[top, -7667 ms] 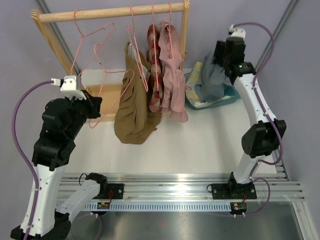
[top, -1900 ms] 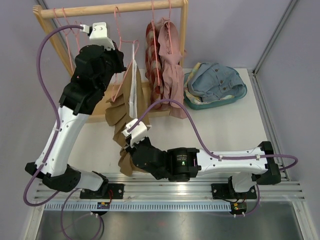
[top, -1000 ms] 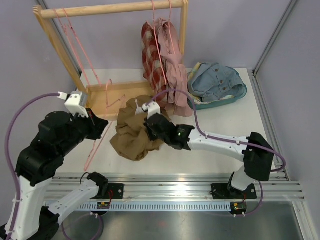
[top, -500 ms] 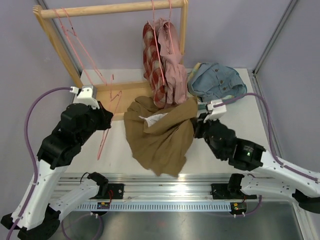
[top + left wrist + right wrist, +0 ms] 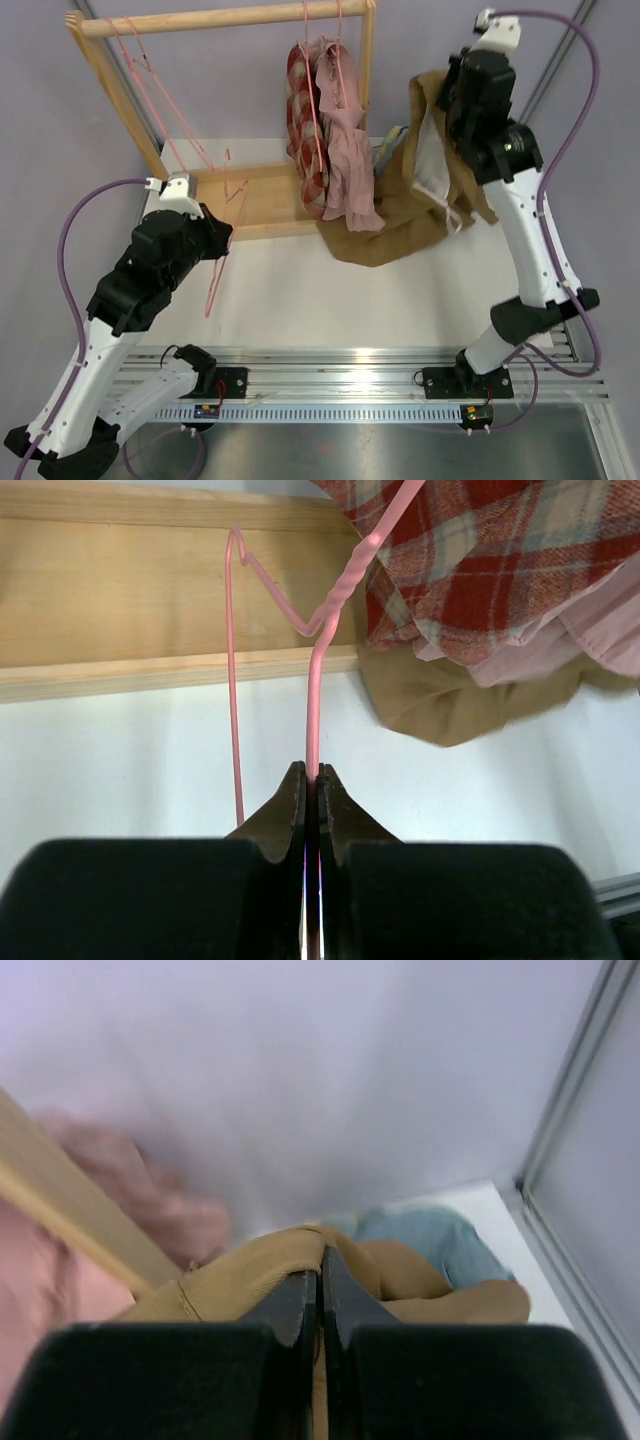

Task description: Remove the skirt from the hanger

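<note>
- The left pincer (image 5: 311, 776) is shut tight on the wire of a bare pink hanger (image 5: 311, 670), which is held well above the table (image 5: 300, 290).
- The brown skirt (image 5: 400, 225) is gripped near its top by the closed right pincer (image 5: 321, 1260), raised high at the right.
- Its lower folds are spread on the table, touching the hung garments (image 5: 335, 150).
- The wooden rack (image 5: 220, 18) is seen behind.
</note>
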### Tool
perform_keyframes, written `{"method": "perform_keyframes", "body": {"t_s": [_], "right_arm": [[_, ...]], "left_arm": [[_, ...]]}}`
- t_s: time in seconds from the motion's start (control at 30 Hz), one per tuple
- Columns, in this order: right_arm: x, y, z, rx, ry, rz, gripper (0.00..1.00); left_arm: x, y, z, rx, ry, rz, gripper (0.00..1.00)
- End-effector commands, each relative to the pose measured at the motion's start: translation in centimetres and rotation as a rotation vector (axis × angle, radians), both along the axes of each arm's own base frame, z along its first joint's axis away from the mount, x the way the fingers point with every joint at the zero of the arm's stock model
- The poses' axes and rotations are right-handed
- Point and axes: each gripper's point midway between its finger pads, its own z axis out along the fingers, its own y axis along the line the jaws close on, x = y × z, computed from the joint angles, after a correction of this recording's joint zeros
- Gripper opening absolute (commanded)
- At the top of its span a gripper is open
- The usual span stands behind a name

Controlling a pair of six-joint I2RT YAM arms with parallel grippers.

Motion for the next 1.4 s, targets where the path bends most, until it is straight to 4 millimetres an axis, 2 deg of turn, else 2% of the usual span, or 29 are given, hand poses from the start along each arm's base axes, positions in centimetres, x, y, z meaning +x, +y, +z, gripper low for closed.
{"method": "perform_keyframes", "body": {"t_s": [0.0, 0.03, 0.07, 0.13, 0.2, 0.23, 0.3, 0.33, 0.4, 0.43, 0.47, 0.5, 0.53, 0.63, 0.67, 0.7, 0.73, 0.77, 0.8, 0.9, 1.0, 1.03, 1.1, 1.13, 1.23, 1.27, 1.3, 1.33, 1.37], "right_arm": [[-1.7, -1.6, 13.1, 0.087, -0.321, 0.008, 0.00], [-1.7, -2.0, 14.7, 0.076, -0.363, -0.012, 0.00], [-1.6, -2.5, 17.4, 0.064, -0.447, -0.035, 0.00], [-1.4, -3.8, 19.4, 0.032, -0.530, -0.101, 0.00], [1.1, -3.3, 17.8, 0.011, -0.505, -0.082, 0.00], [4.0, -3.5, 14.5, 0.000, -0.439, -0.088, 0.00], [6.7, -2.7, 11.0, 0.100, -0.370, 0.002, 0.00], [9.5, -2.8, 5.5, 0.104, -0.244, -0.003, 0.00], [11.9, -1.4, 0.0, 0.138, -0.144, 0.038, 0.00], [13.6, -0.5, -4.6, 0.144, -0.082, 0.064, 0.00], [14.9, 0.0, -7.9, 0.158, -0.032, 0.073, 0.00], [15.7, 0.7, -10.4, 0.168, 0.019, 0.094, 0.00], [17.1, 1.4, -14.7, 0.172, 0.105, 0.107, 0.00], [17.3, 2.6, -20.6, 0.217, 0.261, 0.127, 0.00], [17.1, 2.8, -21.8, 0.247, 0.285, 0.120, 0.00], [16.8, 3.0, -22.6, 0.268, 0.304, 0.123, 0.01], [16.1, 3.0, -23.4, 0.286, 0.311, 0.126, 0.50], [15.6, 3.2, -23.5, 0.305, 0.311, 0.132, 0.91], [15.1, 3.3, -23.7, 0.322, 0.315, 0.136, 0.99], [12.4, 3.1, -23.4, 0.358, 0.337, 0.128, 1.00], [7.9, 3.0, -22.9, 0.398, 0.337, 0.122, 1.00], [5.1, 3.9, -22.8, 0.406, 0.325, 0.157, 1.00], [2.2, 5.3, -22.9, 0.408, 0.306, 0.186, 0.99], [-0.8, 7.5, -23.3, 0.397, 0.305, 0.247, 1.00], [-5.7, 10.2, -24.8, 0.383, 0.322, 0.317, 0.99], [-7.7, 12.7, -25.3, 0.383, 0.345, 0.386, 0.99], [-8.9, 13.7, -25.7, 0.383, 0.350, 0.417, 0.99], [-10.3, 14.3, -27.1, 0.377, 0.384, 0.437, 0.99], [-12.3, 16.1, -27.8, 0.365, 0.413, 0.490, 0.99]], "left_arm": [[0.7, -0.6, 1.4, -0.044, -0.052, 0.000, 0.00], [0.7, -0.6, 1.3, -0.042, -0.048, -0.003, 0.00], [0.6, -0.6, 1.5, -0.041, -0.045, -0.006, 0.00], [0.5, -0.6, 1.5, -0.047, -0.044, -0.006, 0.00], [0.4, -0.4, 1.4, -0.050, -0.049, 0.001, 0.00], [0.4, -0.5, 1.5, -0.060, -0.052, 0.005, 0.00], [0.4, -0.5, 1.1, -0.065, -0.049, 0.007, 0.00], [0.5, -0.7, 1.1, -0.075, -0.051, 0.007, 0.00], [0.7, -0.9, 0.5, -0.081, -0.039, 0.008, 0.00], [0.9, -1.1, 0.6, -0.094, -0.040, 0.007, 0.00], [0.9, -1.4, 0.4, -0.099, -0.032, -0.004, 0.00], [1.1, -1.6, 0.3, -0.104, -0.025, -0.006, 0.00], [1.1, -1.7, 0.3, -0.108, -0.025, -0.008, 0.00], [1.4, -2.0, 0.7, -0.109, -0.031, -0.014, 0.00], [1.6, -1.8, 1.1, -0.101, -0.037, -0.007, 0.00], [1.7, -1.6, 1.5, -0.083, -0.047, -0.004, 0.00], [1.9, -1.5, 2.7, -0.075, -0.058, 0.000, 0.00], [2.2, -1.4, 3.2, -0.062, -0.063, 0.005, 0.00], [2.3, -1.3, 3.9, -0.039, -0.076, -0.001, 0.00], [3.3, -1.1, 7.6, -0.006, -0.127, 0.006, 0.00], [4.8, -1.1, 11.0, 0.035, -0.177, 0.024, 0.00], [5.3, -1.2, 11.9, 0.042, -0.194, 0.023, 0.00], [6.9, -1.6, 14.3, 0.052, -0.227, 0.034, 0.00], [7.3, -1.6, 15.2, 0.064, -0.243, 0.034, 0.00], [9.9, -1.6, 17.5, 0.076, -0.288, 0.070, 0.00], [10.6, -1.3, 18.1, 0.076, -0.299, 0.084, 0.00], [11.5, -0.3, 18.7, 0.067, -0.310, 0.119, 0.00], [13.2, -0.1, 19.3, 0.057, -0.317, 0.134, 0.00], [13.9, 0.1, 19.9, 0.040, -0.325, 0.132, 0.00]]}}
